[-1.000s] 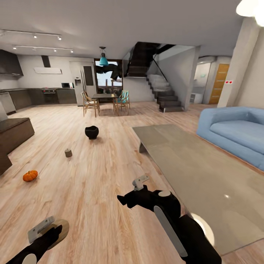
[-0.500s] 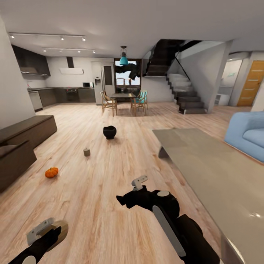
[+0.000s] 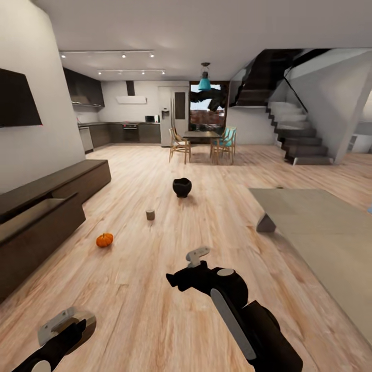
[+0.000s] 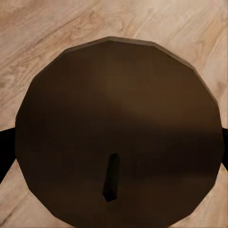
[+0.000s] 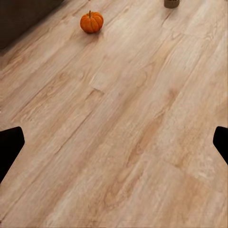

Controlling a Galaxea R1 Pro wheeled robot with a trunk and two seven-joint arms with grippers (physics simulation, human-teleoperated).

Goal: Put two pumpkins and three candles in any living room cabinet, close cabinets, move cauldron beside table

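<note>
Pumpkin [image 3: 104,239] sits on the wood floor [image 3: 155,289], left of centre in the head view, near the long dark-brown cabinet [image 3: 46,206] along the left wall. Cabinet's nearer drawer [image 3: 36,219] is pulled out, pale inside showing. One candle [image 3: 150,214] stands upright on the floor beyond the pumpkin, well apart from it. Black cauldron [image 3: 182,187] further back on the floor, apart from the low grey table [image 3: 320,232] at right. Dining table with chairs [image 3: 204,144], kitchen units and a staircase [image 3: 299,139] in the background.

Left gripper [image 3: 64,325] low at the view's bottom left, pinching a second candle [image 4: 118,133]; in the left wrist view its round end covers most of the picture, wick visible, dark fingertips [image 4: 5,152] at both sides of it. Right gripper [image 3: 178,281] held above the floor, near centre. Right wrist view: fingers [image 5: 10,145] spread wide with nothing between them, bare floor below, pumpkin [image 5: 91,22] ahead, candle base [image 5: 172,3] at the edge.
</note>
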